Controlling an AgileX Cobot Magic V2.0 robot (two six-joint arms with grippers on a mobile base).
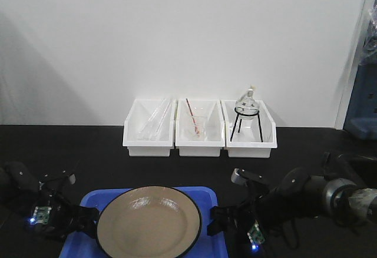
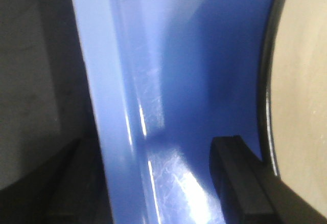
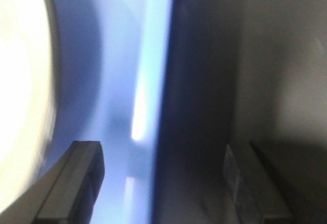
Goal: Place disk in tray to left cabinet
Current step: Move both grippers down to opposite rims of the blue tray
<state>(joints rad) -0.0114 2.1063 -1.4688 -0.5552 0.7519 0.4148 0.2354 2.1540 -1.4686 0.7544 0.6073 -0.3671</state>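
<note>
Filling the tray, the disk lies flat.

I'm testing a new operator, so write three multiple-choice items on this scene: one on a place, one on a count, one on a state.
1. Where does the plate lie? A on a shelf; B on the blue tray; C on the floor.
2. How many white bins stand at the back? A two; B four; C three.
3. How do the left fingers stand? A open, one each side of the tray's rim; B shut on the plate; C shut on nothing.
Key: 1 B, the front view shows the plate resting inside the tray. 2 C, three bins stand side by side by the wall. 3 A, the left wrist view shows the rim in the gap between them.
</note>
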